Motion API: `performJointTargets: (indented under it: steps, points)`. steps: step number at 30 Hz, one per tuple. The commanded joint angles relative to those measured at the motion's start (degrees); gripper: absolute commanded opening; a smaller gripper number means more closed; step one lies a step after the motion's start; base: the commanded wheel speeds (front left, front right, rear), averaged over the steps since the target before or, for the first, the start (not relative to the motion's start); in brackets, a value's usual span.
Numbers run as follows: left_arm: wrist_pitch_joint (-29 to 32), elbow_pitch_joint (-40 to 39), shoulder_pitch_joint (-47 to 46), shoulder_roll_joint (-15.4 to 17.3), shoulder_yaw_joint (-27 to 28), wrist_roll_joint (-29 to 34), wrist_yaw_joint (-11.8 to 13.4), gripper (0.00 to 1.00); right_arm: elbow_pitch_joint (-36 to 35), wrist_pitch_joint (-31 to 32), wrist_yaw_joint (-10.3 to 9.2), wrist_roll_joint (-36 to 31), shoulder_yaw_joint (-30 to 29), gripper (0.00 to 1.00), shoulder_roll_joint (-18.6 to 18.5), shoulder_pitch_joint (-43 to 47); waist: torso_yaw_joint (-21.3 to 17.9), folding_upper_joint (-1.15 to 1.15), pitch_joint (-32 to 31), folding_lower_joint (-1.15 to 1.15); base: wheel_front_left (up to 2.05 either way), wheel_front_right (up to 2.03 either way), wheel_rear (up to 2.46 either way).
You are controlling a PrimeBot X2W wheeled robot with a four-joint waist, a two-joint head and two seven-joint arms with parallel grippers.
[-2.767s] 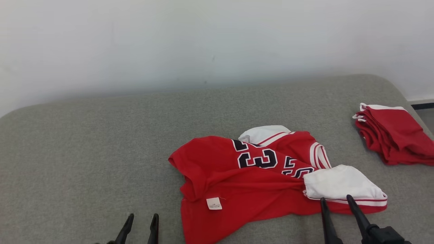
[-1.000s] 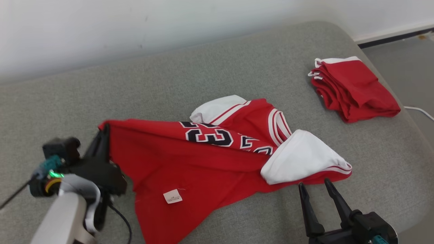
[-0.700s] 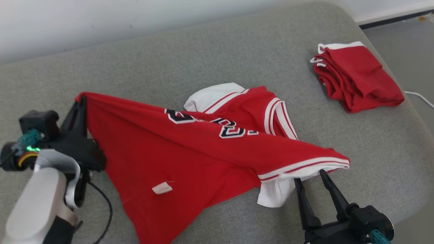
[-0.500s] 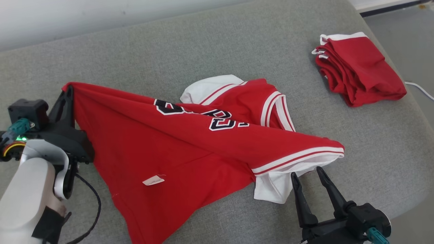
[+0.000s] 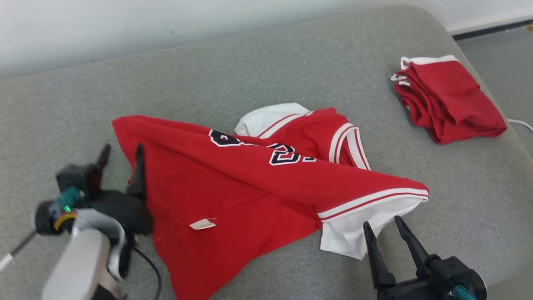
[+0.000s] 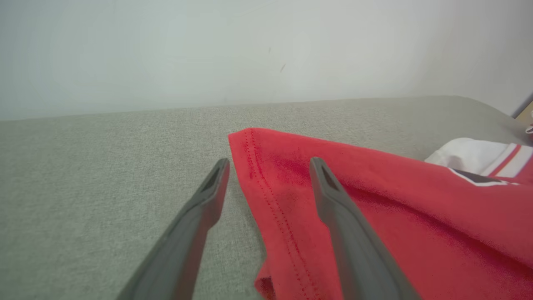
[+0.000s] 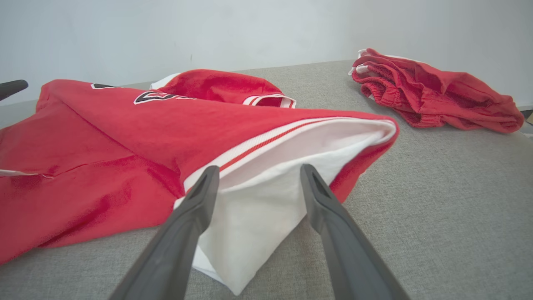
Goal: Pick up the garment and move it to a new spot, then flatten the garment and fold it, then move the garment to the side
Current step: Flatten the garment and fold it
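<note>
Grey cushion (image 5: 250, 71) takes up most of the head view, w/ a pale wall behind its far edge. Red jersey (image 5: 250, 187) w/ black-and-white numbers lies crumpled and partly spread across the mid of the cushion, reaching twd the near edge. One hem corner points to the left side, and a white-lined sleeve (image 5: 354, 237) w/ red-white trim sticks out twd the near right. Folded red pile (image 5: 452, 100) w/ white trim sits at the right edge, well apart from the jersey. Left gripper (image 5: 123, 149) is at the left end of the jersey, fingers spread wide, nothing clamped. In its wrist view the stitched hem corner lies btwn them, one finger over the cloth, the other over bare cushion. Right gripper (image 5: 382, 223) is at the near edge, right of centre, fingers wide apart too, holding nothing. Its tips are just at the white sleeve flap, which in its wrist view lies btwn & beyond the fingers. Small white label (image 5: 202, 224) lies on the red cloth, near-left part of the jersey.
</note>
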Motion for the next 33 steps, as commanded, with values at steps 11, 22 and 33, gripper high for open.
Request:
performJointTargets:
  steps: [11,22,33]
  points:
    - [-2.64,-14.68,19.56,-3.95,3.88,0.75,1.70,1.00,-1.70,1.07,-0.15,-0.36,-2.99,1.00,-0.98,3.62,5.85,-0.01,-9.56,0.00,0.00,0.00,0.00]
    - [-2.64,-31.83,37.58,-8.12,9.46,6.48,0.04,1.00,-1.36,0.95,-0.15,-0.65,-7.75,1.00,-1.01,4.35,10.20,-0.01,-12.05,0.00,0.00,0.00,0.00]
    - [-2.64,-35.00,43.79,-11.27,14.71,11.40,-2.43,1.00,2.63,1.36,-0.15,0.05,-10.49,1.00,-0.33,7.46,13.92,-0.01,-13.97,0.00,0.00,0.00,0.00]
